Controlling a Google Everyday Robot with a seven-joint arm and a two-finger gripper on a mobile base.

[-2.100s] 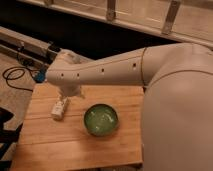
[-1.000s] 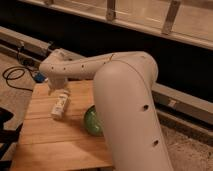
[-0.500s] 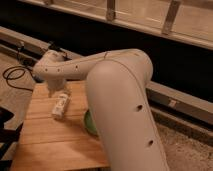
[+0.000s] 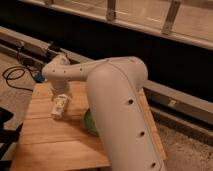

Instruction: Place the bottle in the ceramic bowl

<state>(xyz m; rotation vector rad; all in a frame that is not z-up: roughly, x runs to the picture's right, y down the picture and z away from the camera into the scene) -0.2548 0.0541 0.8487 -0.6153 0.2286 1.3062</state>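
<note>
wooden table [image 4: 45, 145], green bowl [image 4: 88, 124] and white bottle [image 4: 58, 109] on it, pincer [image 4: 61, 98] at bottle

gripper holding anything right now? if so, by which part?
Cannot tell. The gripper sits at the top end of the small white plastic bottle over the wooden table; whether it grips is unclear.

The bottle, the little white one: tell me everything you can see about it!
The bottle is small and creamy white, and it looks like plastic. It is tilted, not upright, over the left part of the wooden table. The pincer sits right at its upper end and hides the top. The green ceramic bowl is to its right, apart from it, mostly hidden behind the big white arm.
</note>
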